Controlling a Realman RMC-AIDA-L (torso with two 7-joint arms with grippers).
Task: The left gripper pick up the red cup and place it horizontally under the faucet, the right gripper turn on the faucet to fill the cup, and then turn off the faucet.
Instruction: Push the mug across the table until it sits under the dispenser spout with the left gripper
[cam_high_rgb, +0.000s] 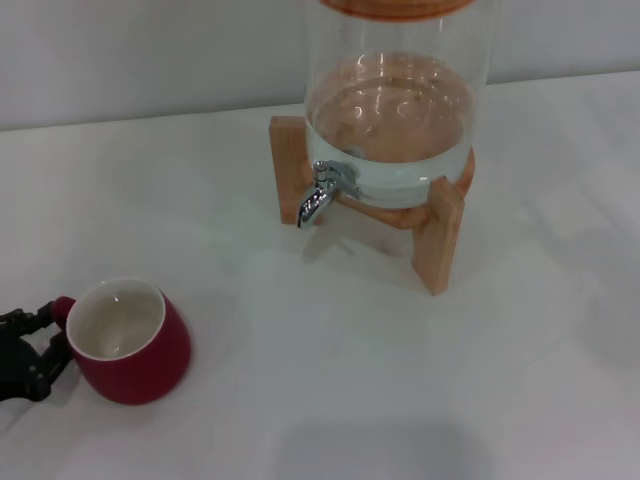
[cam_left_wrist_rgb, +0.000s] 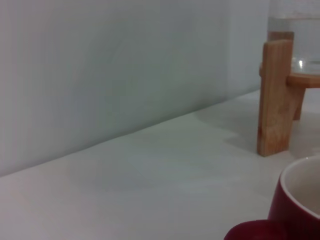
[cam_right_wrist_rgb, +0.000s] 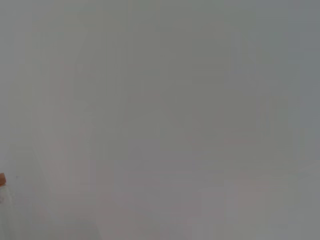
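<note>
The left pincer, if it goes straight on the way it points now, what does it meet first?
Most likely the red cup: the left pincer points at its handle side, fingers spread near the small handle. Whether they already touch is unclear.

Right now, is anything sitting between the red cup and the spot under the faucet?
Nothing visible does. The red cup stands at the table's near left with the left gripper at its handle; the table between it and the faucet is bare. The wooden stand sits beside that path.
</note>
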